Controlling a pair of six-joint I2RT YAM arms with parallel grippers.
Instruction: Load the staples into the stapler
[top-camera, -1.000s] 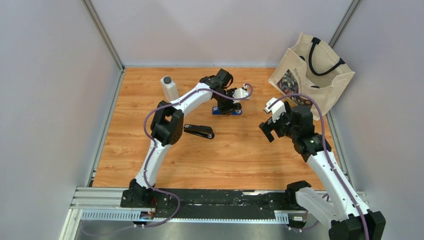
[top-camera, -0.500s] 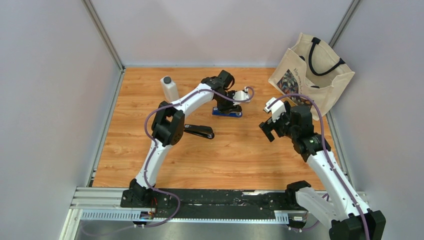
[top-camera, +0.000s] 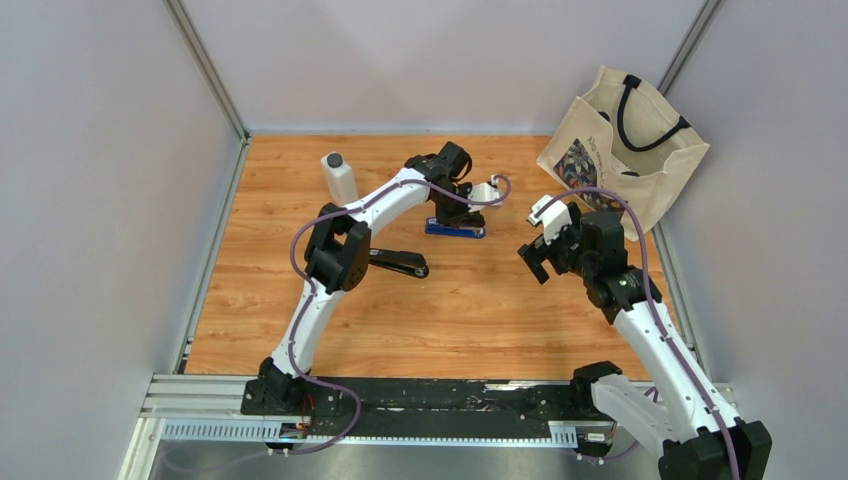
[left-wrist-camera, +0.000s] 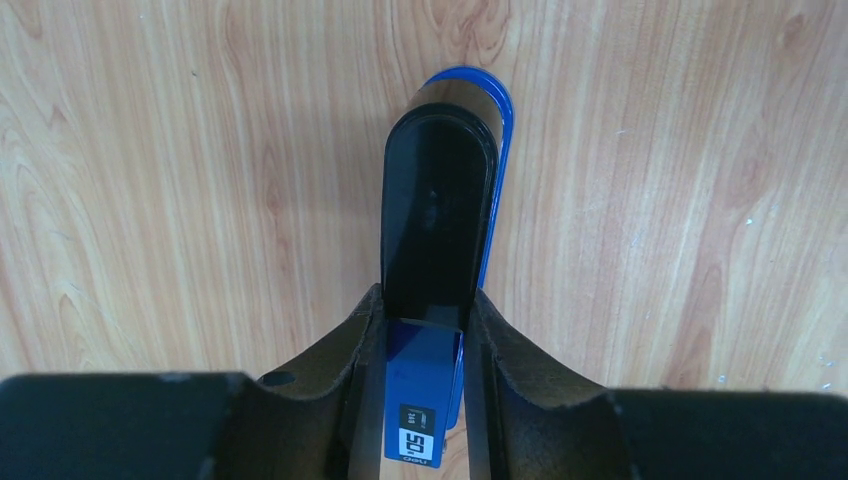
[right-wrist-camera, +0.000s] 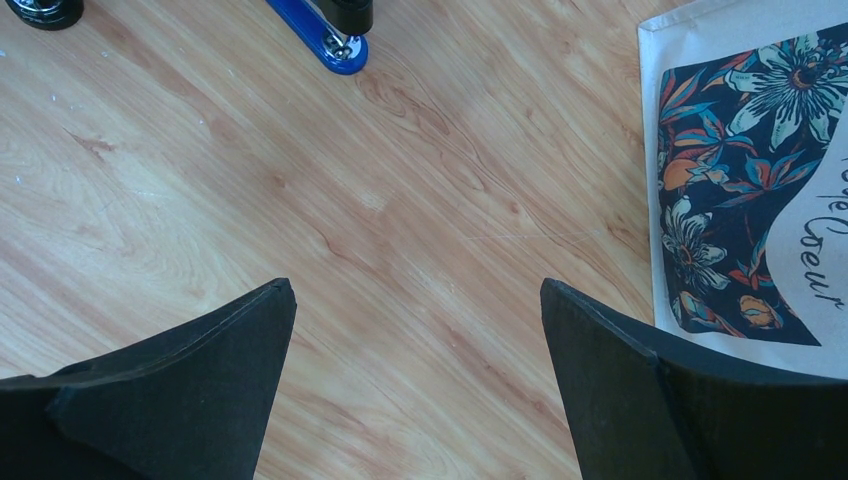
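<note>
Blue stapler (left-wrist-camera: 440, 200) flat, long axis left-right; left jaws clamp one end; right jaws open.

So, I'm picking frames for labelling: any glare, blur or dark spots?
Top external: even light, soft shadows, no strong glare. Left wrist: blue stapler shows a dull sheen on top; left claw dark, slightly soft. Right wrist: wooden table sharp, right claw silhouetted.

Robotics laboratory test cell: wood-grain surface (top-camera: 480, 310) enclosed by plain grey panel walls (top-camera: 90, 200) on metal posts (top-camera: 205, 68); cabled left arm (top-camera: 385, 200) and right arm (top-camera: 660, 345) bolted to an aluminium rail (top-camera: 195, 395) at the near edge.
</note>
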